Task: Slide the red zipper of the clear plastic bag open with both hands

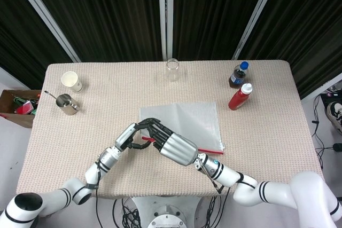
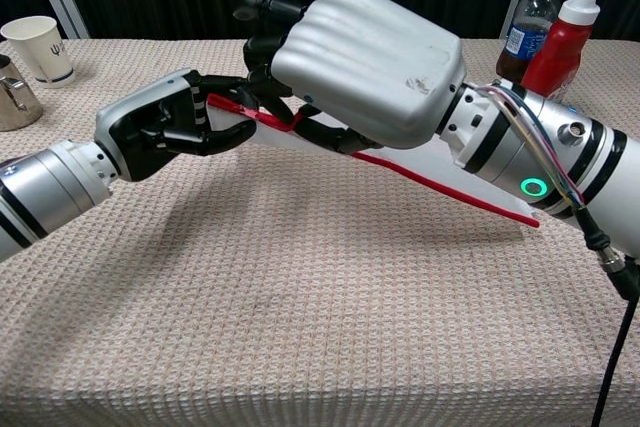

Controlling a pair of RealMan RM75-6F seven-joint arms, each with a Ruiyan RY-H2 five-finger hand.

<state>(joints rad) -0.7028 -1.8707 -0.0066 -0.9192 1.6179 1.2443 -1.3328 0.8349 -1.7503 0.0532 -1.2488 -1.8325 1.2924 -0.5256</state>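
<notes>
The clear plastic bag [image 1: 187,118] lies mid-table with its near edge lifted. Its red zipper [image 2: 440,182] runs along that edge as a straight strip, slanting down to the right where its end touches the cloth. My left hand [image 2: 165,132] grips the bag's left corner at the end of the red zipper [image 1: 211,149]. My right hand [image 2: 350,62] is right beside it, fingers curled over the strip and pinching it near that same end. In the head view the left hand [image 1: 131,134] and right hand [image 1: 173,147] meet at the bag's near-left corner. The slider itself is hidden under the fingers.
An empty glass [image 1: 172,69] stands at the far edge. A paper cup [image 1: 71,81] and a metal cup [image 1: 66,103] are at the far left. A cola bottle [image 1: 239,75] and a red squeeze bottle [image 1: 239,97] stand right of the bag. A box [image 1: 16,105] sits off the table's left side.
</notes>
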